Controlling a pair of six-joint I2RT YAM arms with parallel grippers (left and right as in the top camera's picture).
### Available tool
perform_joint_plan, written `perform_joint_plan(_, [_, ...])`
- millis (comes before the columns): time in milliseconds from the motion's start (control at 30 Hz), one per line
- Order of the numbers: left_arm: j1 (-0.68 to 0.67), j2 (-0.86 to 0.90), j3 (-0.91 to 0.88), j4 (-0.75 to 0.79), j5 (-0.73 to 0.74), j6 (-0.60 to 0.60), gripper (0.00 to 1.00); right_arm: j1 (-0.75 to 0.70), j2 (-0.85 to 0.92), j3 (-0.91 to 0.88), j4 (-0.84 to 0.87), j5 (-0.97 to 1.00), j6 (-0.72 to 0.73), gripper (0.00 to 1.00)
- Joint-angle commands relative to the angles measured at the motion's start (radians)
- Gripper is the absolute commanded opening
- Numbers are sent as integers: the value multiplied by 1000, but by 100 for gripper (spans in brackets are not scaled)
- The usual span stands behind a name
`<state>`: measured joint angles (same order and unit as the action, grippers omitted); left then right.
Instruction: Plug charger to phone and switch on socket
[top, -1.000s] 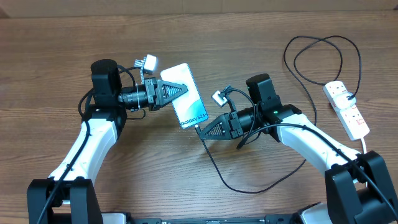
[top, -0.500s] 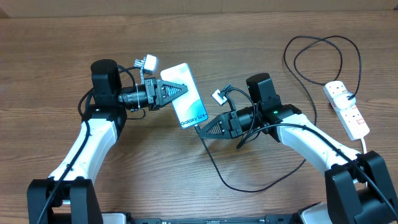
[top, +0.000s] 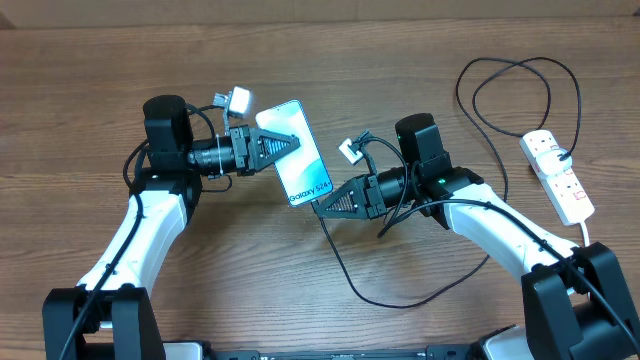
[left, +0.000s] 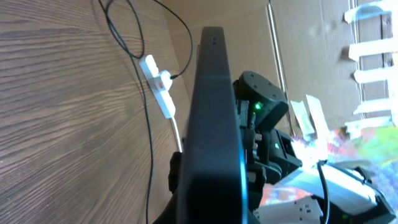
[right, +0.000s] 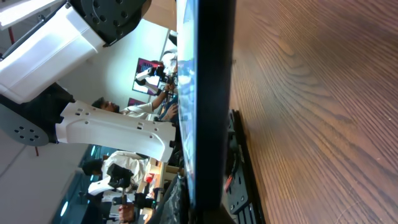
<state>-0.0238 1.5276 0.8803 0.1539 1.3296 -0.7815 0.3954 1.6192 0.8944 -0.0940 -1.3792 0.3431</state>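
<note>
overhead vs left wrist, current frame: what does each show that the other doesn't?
Only overhead: the phone with its blue screen, the left gripper clamped on it, the right gripper at its bottom edge, and the charger looping across the wood.
Only left wrist: the phone edge-on, and room clutter behind.
Both: phone, charger, the socket, and the right arm with its green light.

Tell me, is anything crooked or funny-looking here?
Only the phone: it sits askew, pinched by the left end effector, while the right end effector holds the charger tip at its bottom edge. The charger sprawls in loose loops toward the socket. Nothing looks spilled or broken.
</note>
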Motion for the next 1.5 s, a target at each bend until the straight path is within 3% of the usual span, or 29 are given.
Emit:
perform_joint_plan(0, [-11,-2,11,-19,120,63,4,-4,-18,10,28,36,10,4])
perform_joint_plan(167, [-11,-2,11,-26,113,76,4,-4,-18,10,23,35,10,4])
perform_joint_plan(433, [-10,-2,11,-26,-18,106,4,-4,-18,10,-65,35,8,31])
perform_joint_plan(767, [-8,-2,11,-23,-159,104,4,-3,-18,9,-196,37,-64,43])
perform_joint_plan(900, [-9,-2,11,-22,-158,92,4,-3,-18,9,-208,80,-63,43])
perform_joint_plan(1200, [-10,-2,11,25,-134,14,4,-3,-18,9,-207,133,-59,29])
perform_joint_plan(1467, [-11,-2,11,26,-69,14,4,-3,-18,9,-187,133,-59,19])
